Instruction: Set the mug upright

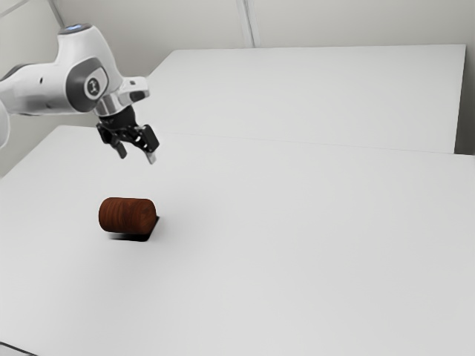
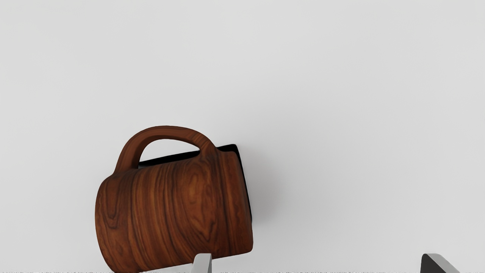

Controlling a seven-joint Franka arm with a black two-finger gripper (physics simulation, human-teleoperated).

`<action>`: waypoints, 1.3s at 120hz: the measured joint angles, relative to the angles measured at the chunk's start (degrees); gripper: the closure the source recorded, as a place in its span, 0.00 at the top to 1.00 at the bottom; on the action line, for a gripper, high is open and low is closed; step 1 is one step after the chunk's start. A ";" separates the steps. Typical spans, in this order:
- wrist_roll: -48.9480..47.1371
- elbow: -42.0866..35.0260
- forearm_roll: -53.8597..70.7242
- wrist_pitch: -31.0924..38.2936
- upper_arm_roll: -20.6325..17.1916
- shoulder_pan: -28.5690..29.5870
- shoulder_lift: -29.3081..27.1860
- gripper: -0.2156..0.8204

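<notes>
Lying on its side on the white table, the brown wood-grained mug is seen toward the exterior view's left, below the gripper and clearly apart from it. The jaws are held open, their two fingertips spread wide, and the mug is left ungripped.

In the wrist view the fingers are cut off by the picture's edge, so that little more than their ends can be seen. Part of the mug's side is covered by one fingertip — an overlap of sight, since a gap between gripper and mug is shown in the exterior view. The other fingertip is set well apart from the mug, over bare table.

The handle is seen as a full arch, joined to the mug's side at both ends and laid out sideways from the body. A flat black object lies beneath the mug; it is partly hidden by the body, and a strip of it is framed by the handle. The mug's underside is hidden, and its inside cannot be seen. The white arm is cut off at the exterior view's left edge — its base is left out of sight.
</notes>
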 joint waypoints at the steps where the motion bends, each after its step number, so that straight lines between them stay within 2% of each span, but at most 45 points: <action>1: 0.01 -0.06 0.00 0.05 0.02 0.02 -0.04 0.79; 20: 0.97 -0.40 -1.07 0.39 0.72 0.27 -0.44 0.79; 38: 5.98 0.05 -6.81 0.35 0.79 2.51 1.39 0.79; 45: 8.57 0.29 -9.80 0.09 0.76 6.10 3.10 0.79; 61: 14.31 2.03 -14.20 -1.34 0.81 20.24 7.13 0.79; 91: 24.43 8.61 -23.72 -9.62 0.96 27.31 16.49 0.79; 119: 31.86 11.36 -37.81 -19.76 1.02 31.68 24.84 0.79; 156: 38.10 10.86 -50.56 -25.70 0.98 33.08 28.65 0.79</action>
